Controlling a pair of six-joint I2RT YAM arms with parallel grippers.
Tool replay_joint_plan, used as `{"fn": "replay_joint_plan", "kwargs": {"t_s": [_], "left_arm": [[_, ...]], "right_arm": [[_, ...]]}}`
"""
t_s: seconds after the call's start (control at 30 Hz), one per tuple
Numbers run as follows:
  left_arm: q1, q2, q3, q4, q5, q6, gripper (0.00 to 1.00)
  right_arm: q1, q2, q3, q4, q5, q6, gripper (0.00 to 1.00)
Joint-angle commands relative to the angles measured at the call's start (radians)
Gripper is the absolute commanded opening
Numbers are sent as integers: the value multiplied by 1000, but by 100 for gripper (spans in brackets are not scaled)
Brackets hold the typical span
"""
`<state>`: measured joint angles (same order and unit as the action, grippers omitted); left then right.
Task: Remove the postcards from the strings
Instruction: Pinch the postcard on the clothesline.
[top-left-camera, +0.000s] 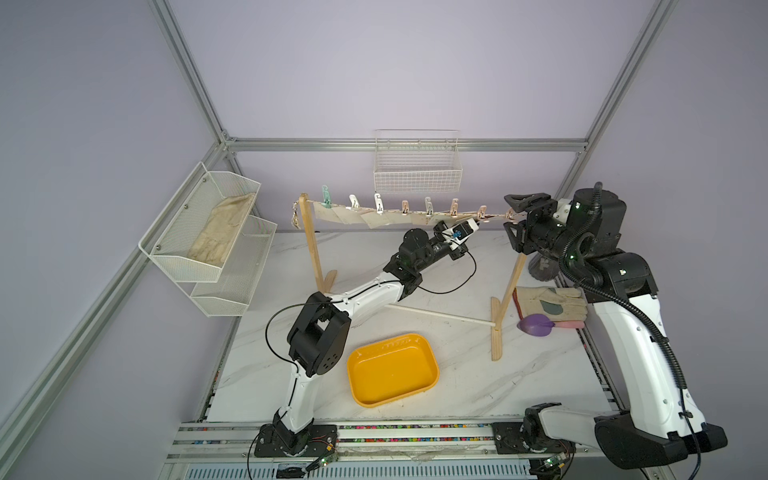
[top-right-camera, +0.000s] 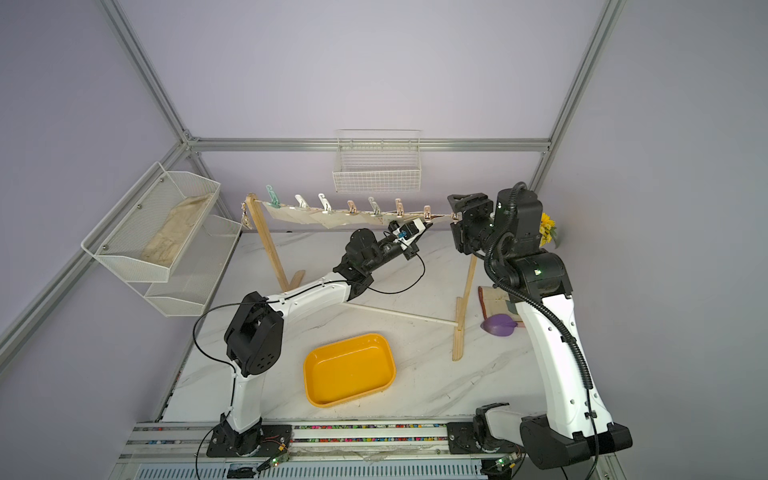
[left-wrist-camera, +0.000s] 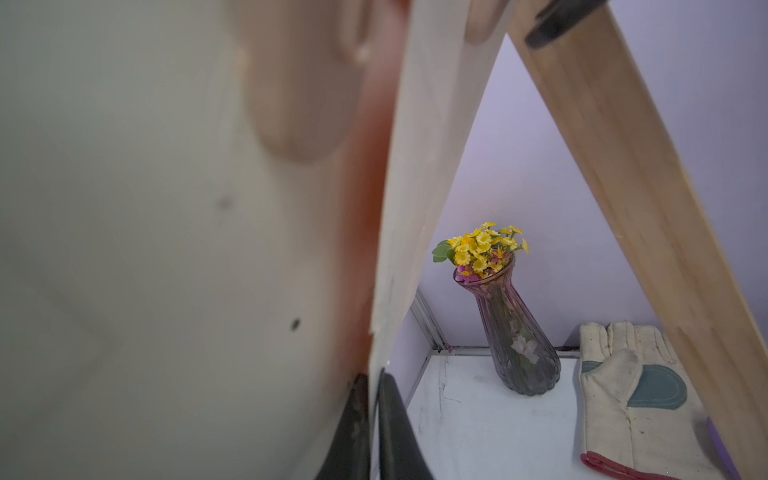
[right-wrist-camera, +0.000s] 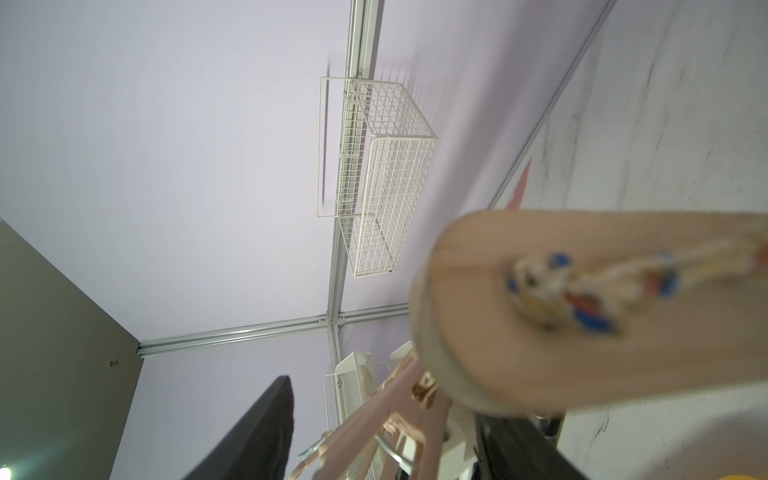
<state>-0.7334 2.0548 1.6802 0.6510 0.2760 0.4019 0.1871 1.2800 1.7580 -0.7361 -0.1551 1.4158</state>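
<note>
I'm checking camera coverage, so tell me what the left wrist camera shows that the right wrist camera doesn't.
Only the left wrist view: a vase of yellow flowers, a work glove, and the left arm's jaws shut on a postcard at its lower edge.
Only the right wrist view: the wire basket on the wall, a clothespin, and the knotted string.
Both: the stand's wooden post and the marble table.
</note>
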Motion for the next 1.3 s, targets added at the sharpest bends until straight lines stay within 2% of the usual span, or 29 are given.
{"fn": "replay_joint_plan", "kwargs": {"t_s": [0.0,0.53,0.83,1.1,1.27], "left_arm": [[8,17,63,57,-34,17,9],[29,32,70,65,-70,-6,9],[35,39,75,60,-72,-17,9],[37,37,74,56,-62,-24,1],[37,28,45,55,-46,-27,0]], "right_arm": [[2,8,29,-30,-16,35,65],[3,5,35,-38,-39,35,40],[3,6,49,-46,-43,31,32],[2,1,46,-37,-45,33,23],[2,-2,54,-44,-54,31,19]]}}
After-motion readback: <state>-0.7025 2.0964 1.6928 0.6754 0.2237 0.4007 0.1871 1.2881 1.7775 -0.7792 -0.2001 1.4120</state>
